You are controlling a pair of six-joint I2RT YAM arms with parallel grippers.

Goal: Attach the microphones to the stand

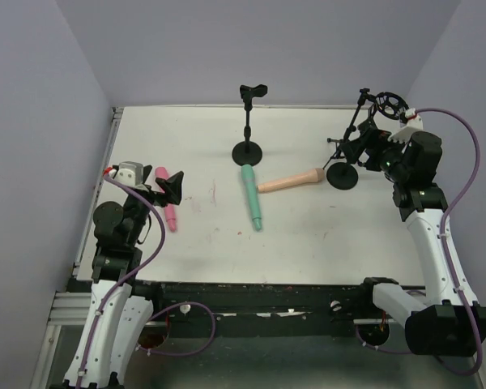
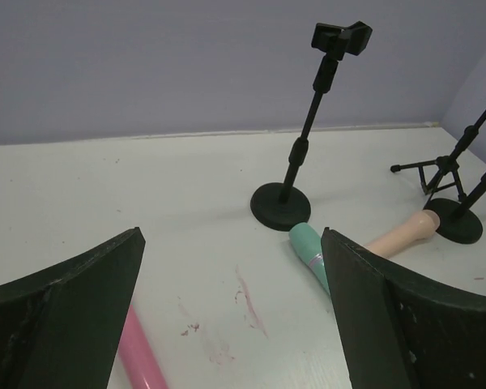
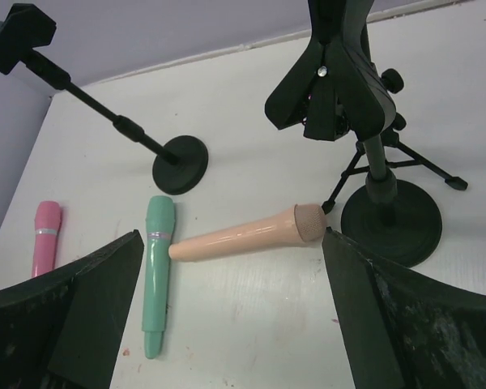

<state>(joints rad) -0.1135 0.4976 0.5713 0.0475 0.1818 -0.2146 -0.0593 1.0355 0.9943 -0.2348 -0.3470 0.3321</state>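
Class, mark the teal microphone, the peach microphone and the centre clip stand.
teal microphone point(image 1: 252, 198), top external view, middle of its body.
peach microphone point(image 3: 243, 236), right wrist view, middle of its handle.
centre clip stand point(image 2: 279, 213), left wrist view, on its round base.

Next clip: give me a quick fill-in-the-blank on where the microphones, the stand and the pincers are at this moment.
1. The microphone lying on the table between the pink tapered microphone and the peach-tan tapered microphone is ___ in colour.
2. The number of microphones attached to the black round-base stand with the clip on top is ___.
3. The left pincer and the right pincer are both ___ and hold nothing.

Missing words: teal-green; zero; open
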